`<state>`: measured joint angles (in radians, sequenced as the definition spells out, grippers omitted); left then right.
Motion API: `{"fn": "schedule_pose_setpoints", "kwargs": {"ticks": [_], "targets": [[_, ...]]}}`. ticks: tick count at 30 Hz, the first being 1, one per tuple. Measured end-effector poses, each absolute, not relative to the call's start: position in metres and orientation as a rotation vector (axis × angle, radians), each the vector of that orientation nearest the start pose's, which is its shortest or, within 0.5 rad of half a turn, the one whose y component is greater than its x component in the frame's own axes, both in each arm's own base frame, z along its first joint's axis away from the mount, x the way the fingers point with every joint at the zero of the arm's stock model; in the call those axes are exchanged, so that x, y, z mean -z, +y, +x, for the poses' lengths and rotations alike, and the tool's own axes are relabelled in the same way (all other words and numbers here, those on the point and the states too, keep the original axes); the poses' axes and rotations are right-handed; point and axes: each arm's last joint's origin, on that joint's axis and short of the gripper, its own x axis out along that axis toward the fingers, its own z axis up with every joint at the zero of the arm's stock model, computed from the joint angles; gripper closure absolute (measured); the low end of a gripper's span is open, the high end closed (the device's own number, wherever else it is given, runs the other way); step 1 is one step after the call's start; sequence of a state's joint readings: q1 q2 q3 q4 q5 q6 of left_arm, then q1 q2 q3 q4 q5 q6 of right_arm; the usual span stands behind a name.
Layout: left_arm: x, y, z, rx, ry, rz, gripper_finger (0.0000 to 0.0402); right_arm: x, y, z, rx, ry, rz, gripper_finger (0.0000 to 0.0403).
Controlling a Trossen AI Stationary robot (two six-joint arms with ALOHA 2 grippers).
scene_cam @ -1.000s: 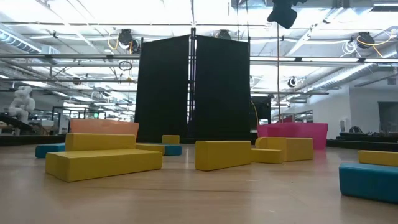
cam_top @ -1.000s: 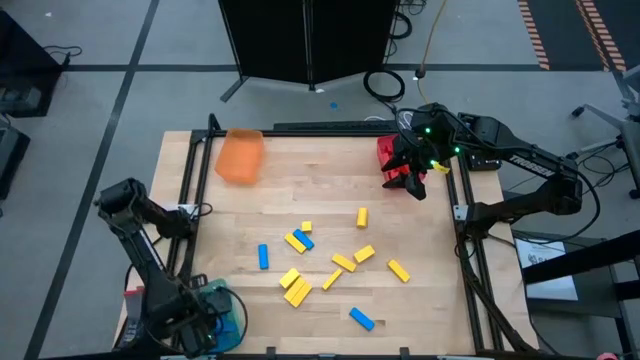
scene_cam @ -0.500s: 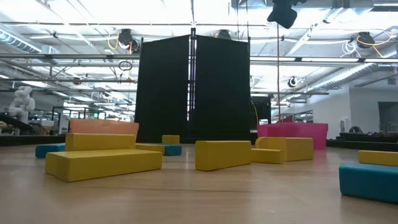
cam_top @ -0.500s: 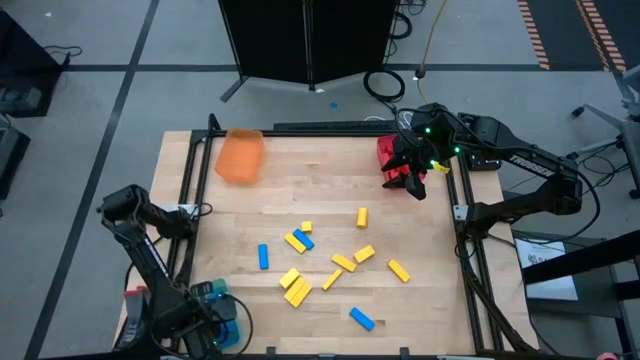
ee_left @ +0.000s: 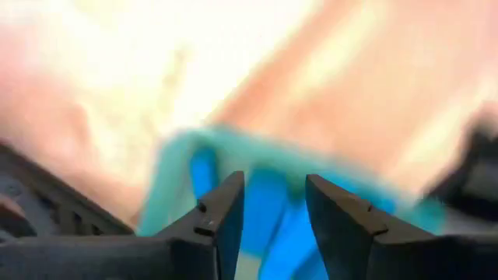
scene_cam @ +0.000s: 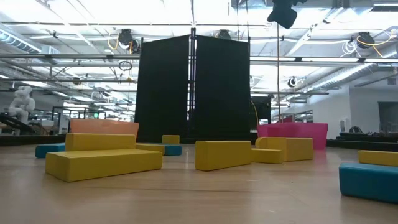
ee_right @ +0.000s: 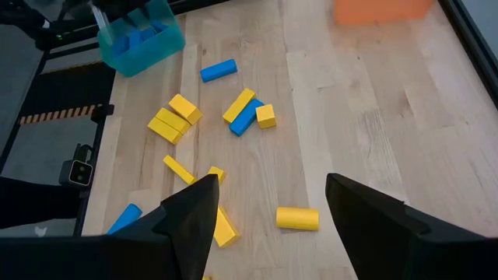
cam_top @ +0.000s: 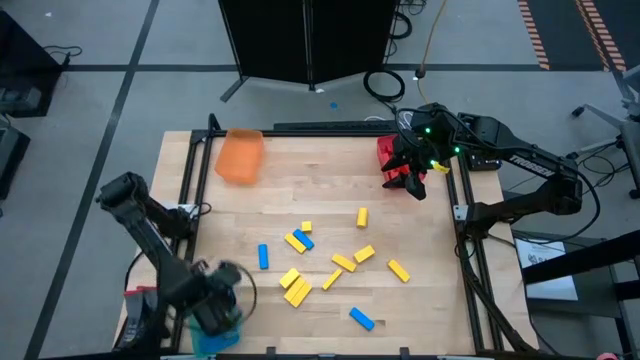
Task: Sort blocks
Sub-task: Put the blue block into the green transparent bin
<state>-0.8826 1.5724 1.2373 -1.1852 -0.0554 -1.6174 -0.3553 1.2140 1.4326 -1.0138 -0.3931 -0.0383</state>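
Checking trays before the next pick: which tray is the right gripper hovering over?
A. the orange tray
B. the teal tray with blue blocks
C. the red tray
C: in the high view the right gripper sits over the red tray at the table's far right corner.

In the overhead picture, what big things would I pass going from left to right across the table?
Left gripper over a teal tray, orange tray, scattered blocks, red tray, right gripper.

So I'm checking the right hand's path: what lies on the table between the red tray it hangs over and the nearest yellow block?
Only bare wood. In the high view, the table shows nothing between the red tray under the right hand and the nearest yellow block.
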Motion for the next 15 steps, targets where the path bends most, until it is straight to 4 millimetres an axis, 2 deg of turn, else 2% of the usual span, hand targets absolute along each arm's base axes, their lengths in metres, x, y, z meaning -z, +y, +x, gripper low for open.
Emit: {"fn": "schedule_pose_setpoints", "kwargs": {"ticks": [4,7,10,15], "targets": [[-0.275,-0.176,0.182,-0.766,1.147,-0.836,0.0256,-0.395,-0.066,0.210,-0.050,0.739,0.254,0.0167],[-0.287,-0.152,0.191,-0.836,0.982,-0.934,0.0256,-0.395,-0.066,0.210,-0.050,0.738,0.254,0.0167],[-0.288,-0.132,0.205,-0.889,0.961,-0.951,0.0256,-0.395,-0.066,0.210,-0.050,0.738,0.254,0.0167],[-0.274,-0.106,0.235,-0.898,1.099,-0.930,0.0256,-0.395,-0.066,0.210,-0.050,0.734,0.250,0.0167]]}}
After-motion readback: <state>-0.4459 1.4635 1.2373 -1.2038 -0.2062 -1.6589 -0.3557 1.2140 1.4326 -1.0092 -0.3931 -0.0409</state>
